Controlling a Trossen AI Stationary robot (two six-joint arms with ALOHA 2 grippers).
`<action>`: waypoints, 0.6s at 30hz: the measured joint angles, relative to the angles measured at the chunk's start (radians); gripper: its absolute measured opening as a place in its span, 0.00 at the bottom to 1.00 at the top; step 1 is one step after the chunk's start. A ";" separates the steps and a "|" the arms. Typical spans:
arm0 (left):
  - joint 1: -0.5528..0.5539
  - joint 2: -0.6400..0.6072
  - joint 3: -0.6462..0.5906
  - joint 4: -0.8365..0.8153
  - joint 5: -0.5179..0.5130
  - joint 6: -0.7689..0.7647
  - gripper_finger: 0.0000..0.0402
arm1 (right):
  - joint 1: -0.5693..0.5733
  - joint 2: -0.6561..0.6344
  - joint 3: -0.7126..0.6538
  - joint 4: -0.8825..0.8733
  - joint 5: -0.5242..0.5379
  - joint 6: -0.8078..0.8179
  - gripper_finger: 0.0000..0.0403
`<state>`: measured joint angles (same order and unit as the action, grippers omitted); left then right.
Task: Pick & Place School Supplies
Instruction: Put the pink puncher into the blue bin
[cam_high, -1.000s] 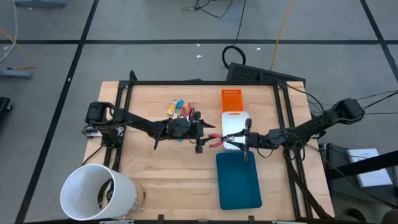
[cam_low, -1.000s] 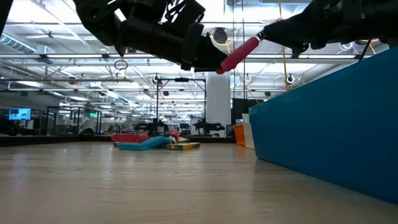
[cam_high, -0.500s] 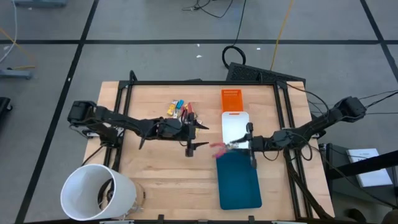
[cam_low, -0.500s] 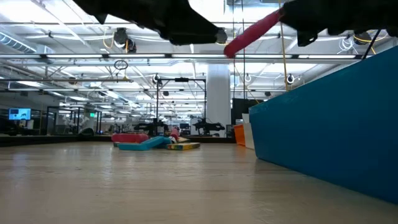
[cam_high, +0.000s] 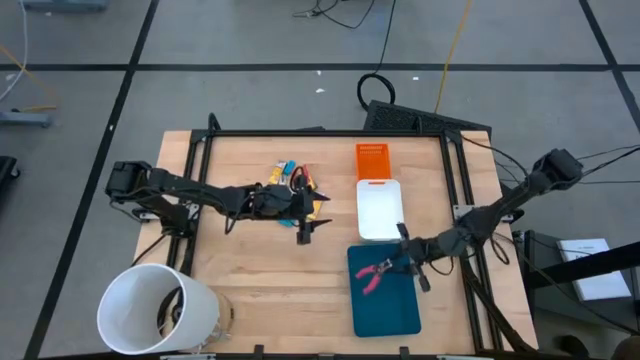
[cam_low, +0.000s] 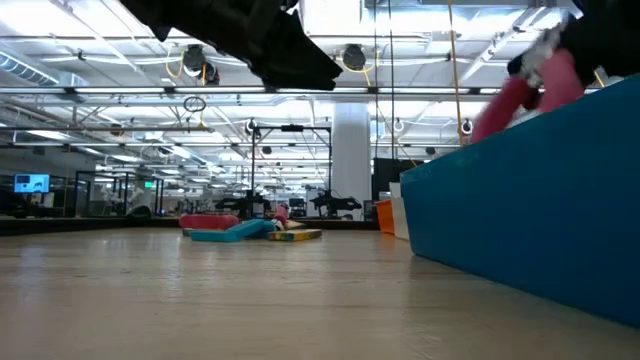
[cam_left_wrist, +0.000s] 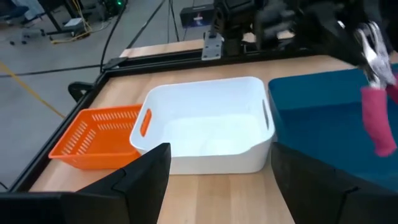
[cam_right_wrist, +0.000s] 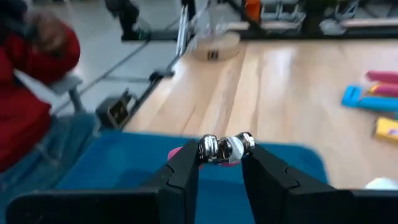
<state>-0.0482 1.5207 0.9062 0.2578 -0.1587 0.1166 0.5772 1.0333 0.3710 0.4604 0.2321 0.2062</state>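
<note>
Pliers (cam_high: 378, 274) with pink-red handles hang over the teal tray (cam_high: 385, 305), pinched at the metal pivot by the right gripper (cam_high: 397, 265), jaws nearly closed. They look light, stiff and slick, best held at the pivot. Above the middle of the wooden bench (cam_high: 260, 290), the left gripper (cam_high: 308, 218) is wide open and empty beside the remaining supplies (cam_high: 288, 176).

Hidden and unclear parts of the scene

We cannot separate the small supplies (cam_high: 290, 178) piled beside the left gripper (cam_high: 308, 214); the pink pliers (cam_right_wrist: 186, 152) show blurred, mostly behind fingers (cam_right_wrist: 186, 168).
</note>
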 joint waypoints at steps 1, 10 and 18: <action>0.000 0.000 0.000 -0.001 0.000 -0.003 0.70 | 0.007 0.023 0.000 -0.001 0.000 -0.002 0.22; 0.000 0.000 0.000 0.000 0.000 -0.007 0.70 | 0.020 0.189 0.000 0.093 0.002 0.001 0.25; 0.000 0.000 0.000 -0.002 0.000 -0.008 0.70 | 0.020 0.195 0.000 0.095 0.004 0.096 0.38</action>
<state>-0.0480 1.5208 0.9062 0.2554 -0.1585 0.1089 0.5976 1.2285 0.3710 0.5557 0.2358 0.3020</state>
